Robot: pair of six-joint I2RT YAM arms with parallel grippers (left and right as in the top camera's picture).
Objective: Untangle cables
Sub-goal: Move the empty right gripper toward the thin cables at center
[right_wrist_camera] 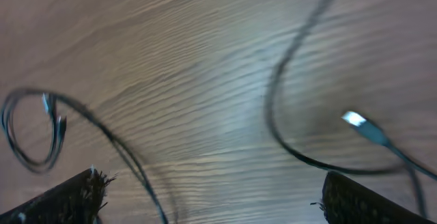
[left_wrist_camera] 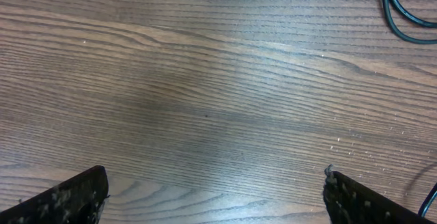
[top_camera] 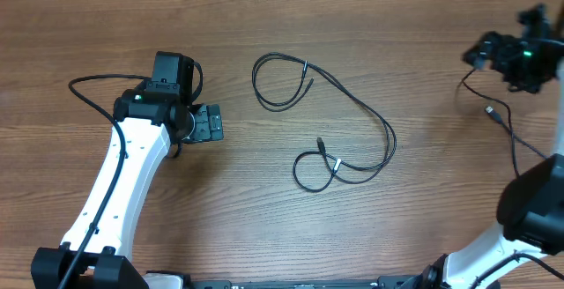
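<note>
The long cable lies mid-table, running diagonally between two loops. The left gripper, fingers spread, is nearer its upper loop. The right gripper, also spread, hovers over a second cable.

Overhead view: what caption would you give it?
Left arm and right arm flank a looped black cable on a wooden table.
</note>
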